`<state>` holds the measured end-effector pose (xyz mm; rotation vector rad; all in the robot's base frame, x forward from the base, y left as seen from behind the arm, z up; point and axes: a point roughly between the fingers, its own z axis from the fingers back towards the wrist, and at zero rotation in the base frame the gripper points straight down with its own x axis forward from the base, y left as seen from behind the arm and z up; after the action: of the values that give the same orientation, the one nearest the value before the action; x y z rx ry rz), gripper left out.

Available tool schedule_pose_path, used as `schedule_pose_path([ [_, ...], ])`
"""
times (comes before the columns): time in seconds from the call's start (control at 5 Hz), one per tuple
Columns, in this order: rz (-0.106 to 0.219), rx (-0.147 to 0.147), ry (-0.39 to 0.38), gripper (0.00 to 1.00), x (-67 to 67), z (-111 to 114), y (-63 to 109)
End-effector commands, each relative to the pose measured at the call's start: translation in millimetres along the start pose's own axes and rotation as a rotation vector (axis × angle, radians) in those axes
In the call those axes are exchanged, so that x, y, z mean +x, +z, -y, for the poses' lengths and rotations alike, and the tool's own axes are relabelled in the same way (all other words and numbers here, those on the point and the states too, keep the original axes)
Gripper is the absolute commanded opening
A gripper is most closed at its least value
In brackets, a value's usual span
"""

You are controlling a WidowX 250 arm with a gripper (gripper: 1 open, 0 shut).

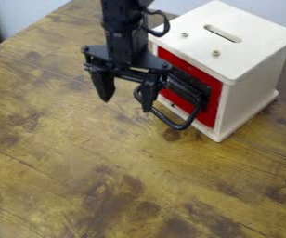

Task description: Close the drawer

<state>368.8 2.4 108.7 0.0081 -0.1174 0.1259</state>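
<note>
The drawer [183,85] has a red front and sits in the left face of a cream wooden cube [232,58]. A black handle bar [189,89] crosses the red front, and a black loop [171,117] hangs from it down toward the table. My gripper [124,93] hangs just left of the drawer front, pointing down, its two black fingers [105,85] spread apart. It is open with nothing between them. The right finger stands close to the handle; whether it touches is unclear.
The cream cube has a slot in its top and stands at the back right of a worn wooden table [96,177]. The table's far left edge [9,39] runs behind the arm.
</note>
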Motion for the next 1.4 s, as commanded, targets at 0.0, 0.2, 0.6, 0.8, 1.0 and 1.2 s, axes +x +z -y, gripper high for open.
schedule_pose_path([
  [0.0, 0.066, -0.008, -0.009, 1.0, 9.7, -7, 20.1],
  [0.2, 0.051, -0.011, -0.048, 1.0, 9.6, -12, 19.2],
  [0.6, 0.045, -0.012, -0.084, 1.0, 10.4, -17, 10.1],
  [0.8, 0.026, -0.01, -0.087, 1.0, 6.1, -16, 2.8],
  [1.0, 0.021, -0.007, -0.082, 1.0, 4.8, -16, -1.9],
  [1.2, 0.016, -0.01, -0.119, 1.0, 4.3, -9, 0.6],
])
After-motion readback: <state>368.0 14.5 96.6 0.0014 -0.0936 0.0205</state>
